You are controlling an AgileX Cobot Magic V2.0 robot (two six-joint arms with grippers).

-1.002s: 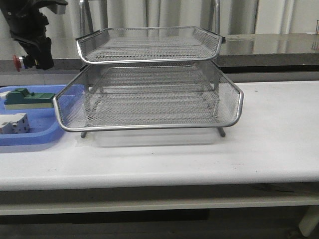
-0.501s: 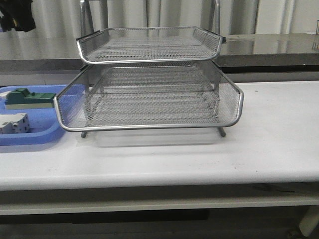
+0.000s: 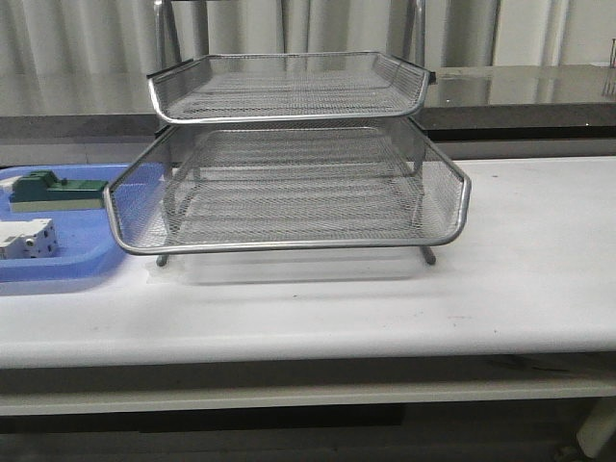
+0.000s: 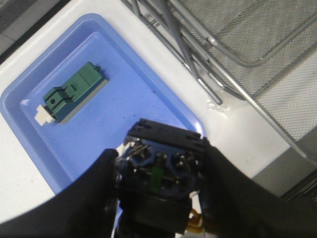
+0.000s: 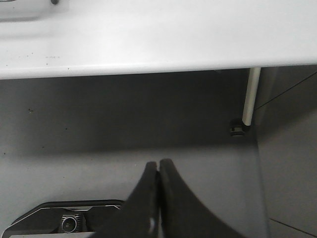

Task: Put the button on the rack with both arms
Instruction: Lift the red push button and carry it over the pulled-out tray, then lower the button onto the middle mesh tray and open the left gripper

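Note:
The button (image 4: pixel 162 171) shows only in the left wrist view, rear end towards the camera, with bluish terminals and a black body. My left gripper (image 4: pixel 159 157) is shut on it, one black finger pressed against each side, and holds it in the air above the blue tray (image 4: pixel 129 106). The silver wire-mesh rack (image 3: pixel 289 183) stands mid-table; its corner (image 4: pixel 257 44) lies just beyond the tray. My right gripper (image 5: pixel 158 166) is shut on nothing, higher than the table top, in front of its edge (image 5: pixel 148 39) and over the floor. Neither arm appears in the front view.
The blue tray (image 3: pixel 58 265) sits left of the rack and holds a green-topped block (image 3: pixel 53 190) and a white block (image 3: pixel 24 238). The green block (image 4: pixel 74 91) also shows under the left wrist. A table leg (image 5: pixel 249 99) stands near the right gripper.
The left arm, holding the red-headed button at the front view's upper left a second ago, has risen out of that view. Rack and tray have not moved.

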